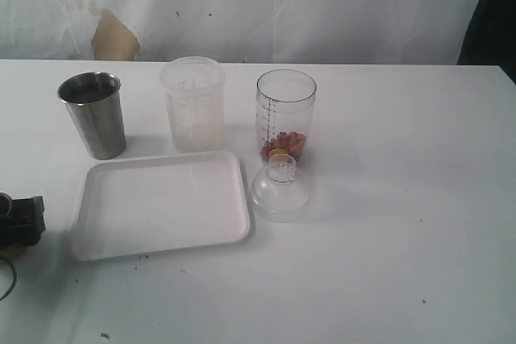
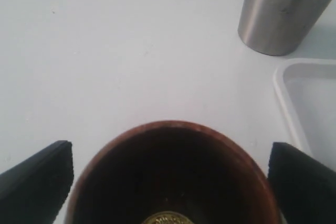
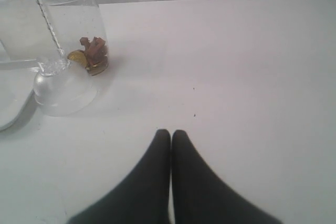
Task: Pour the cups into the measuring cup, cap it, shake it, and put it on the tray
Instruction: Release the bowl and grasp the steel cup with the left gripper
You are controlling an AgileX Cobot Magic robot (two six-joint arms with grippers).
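Where the exterior view cuts off at 9 o'clock: a dark bulk of the left arm (image 1: 20,219), half out of frame, its fingers not made out there.
Left claw (image 2: 169,148): spread wide astride the wooden cup (image 2: 170,182), gripping nothing. A sliver of table (image 2: 121,51) shows between each black fingertip (image 2: 42,177) and the rim. Any contact lower down is cut off by the frame edge.
Wooden cup: seen from the left wrist and, just a bit of it, at the exterior view's left edge, upright, mouth up. Its inside is dark, with a gold round thing (image 2: 168,219) at the bottom, mostly cropped.
Steel tumbler (image 1: 94,114): upright at 11 o'clock of the tray (image 1: 161,235), apart from it. What it holds cannot be seen.
Tray: flat on the table at 8 o'clock of the table's middle, its white rim hard to tell from the white top.
Frosted cup (image 1: 193,102): upright at 12 o'clock of the tray, its contents blurred by the wall.
Measuring cup (image 1: 285,106): upright and uncapped at 2 o'clock of the tray, with reddish-brown bits and something gold at the bottom, too small to name.
Clear domed lid (image 1: 280,195): at 6 o'clock of the measuring cup, just beside the tray's edge. Its knob overlaps the cup's base, and whether they touch cannot be told.
Right claw (image 3: 170,135): seen from its own wrist only, fingers pressed together on nothing, over bare table at 4 o'clock of the measuring cup.
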